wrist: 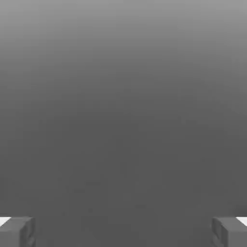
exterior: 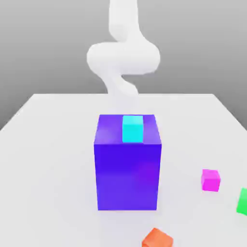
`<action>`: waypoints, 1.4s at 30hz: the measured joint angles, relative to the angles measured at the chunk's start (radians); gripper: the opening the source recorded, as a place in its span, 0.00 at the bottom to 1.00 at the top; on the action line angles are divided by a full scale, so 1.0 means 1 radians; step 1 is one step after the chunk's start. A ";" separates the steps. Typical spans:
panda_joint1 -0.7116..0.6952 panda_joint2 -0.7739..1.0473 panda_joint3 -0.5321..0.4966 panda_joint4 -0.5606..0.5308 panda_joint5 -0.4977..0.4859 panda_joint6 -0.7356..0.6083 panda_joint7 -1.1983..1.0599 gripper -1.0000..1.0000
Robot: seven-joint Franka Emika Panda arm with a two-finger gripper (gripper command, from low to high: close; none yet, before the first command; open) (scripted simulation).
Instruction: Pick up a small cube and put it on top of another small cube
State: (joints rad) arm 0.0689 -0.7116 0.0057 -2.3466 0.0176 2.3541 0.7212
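Single Panda arm (exterior: pixel 123 58) raised behind a large purple block (exterior: pixel 128 166), on whose top face rests a small cyan cube (exterior: pixel 132 129), set toward the block's front edge. In the hand view the gripper (wrist: pixel 123 231) has its two fingertips (wrist: pixel 17 231) spread wide apart with nothing between them, facing plain grey background; no cube lies near or beneath it. Small magenta cube (exterior: pixel 211 180), green cube (exterior: pixel 242 201) and orange cube (exterior: pixel 157 239) sit separately on the white table (exterior: pixel 48 159), well away from the pincer. Judged stage: either no cube has yet been grasped, or, if the purple block counts, placement is finished.
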 joint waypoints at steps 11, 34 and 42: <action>0.286 0.407 0.080 -0.211 0.065 0.248 -0.350 0.50; 0.594 1.036 0.060 -0.363 -0.207 0.676 -0.436 0.00; 0.535 0.819 0.149 -0.391 -0.078 0.488 -0.523 0.00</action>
State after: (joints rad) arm 0.6041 0.1076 0.1547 -2.7373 -0.0608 2.8418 0.1979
